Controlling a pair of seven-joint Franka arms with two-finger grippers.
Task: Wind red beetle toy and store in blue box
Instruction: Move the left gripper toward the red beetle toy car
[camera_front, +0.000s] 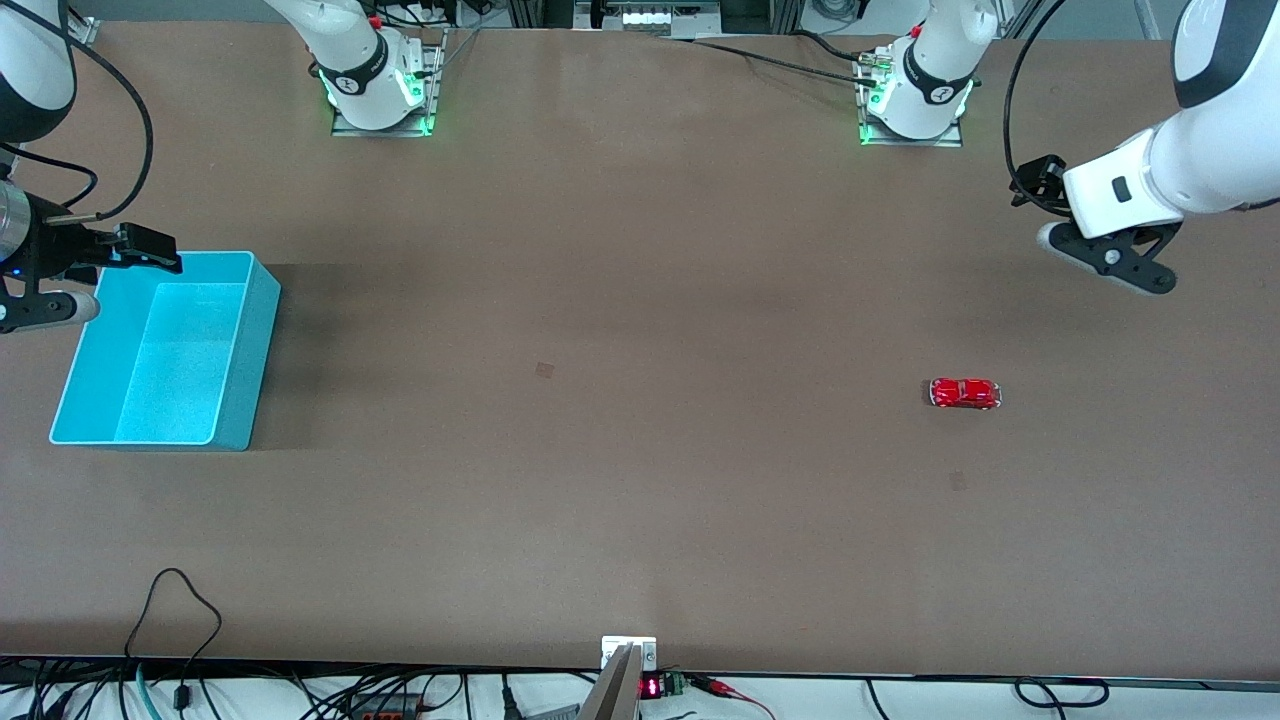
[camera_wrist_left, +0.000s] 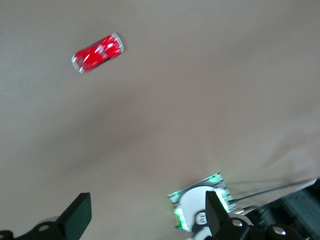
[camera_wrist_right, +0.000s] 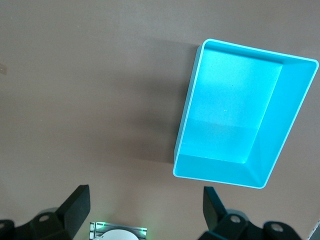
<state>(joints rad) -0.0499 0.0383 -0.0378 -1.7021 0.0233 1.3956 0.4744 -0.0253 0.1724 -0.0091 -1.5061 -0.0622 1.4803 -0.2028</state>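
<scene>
Front view: small glossy red beetle-shaped toy car (camera_front: 965, 393) sits bare on the brown table (camera_front: 620, 450), toward the left arm's end, well apart from the rectangular turquoise-blue plastic box (camera_front: 165, 350) at the right arm's end. Box holds nothing. Toy's long axis runs along the table's length, end to end; which end is the nose I cannot tell. Left gripper (camera_front: 1105, 255) hangs in the air over bare table, off the toy toward the robot bases. Right gripper (camera_front: 60, 280) hovers over the box's rim corner.

Left wrist view: toy (camera_wrist_left: 98, 52) lies alone on the table, untouched; left gripper (camera_wrist_left: 145, 220) jaws spread wide, nothing between them.

Right wrist view: blue box (camera_wrist_right: 245, 115) floor is bare; right gripper (camera_wrist_right: 145, 210) jaws equally wide apart and empty.

Progress, judged: nothing done. Picking up, winding and storing all remain.
</scene>
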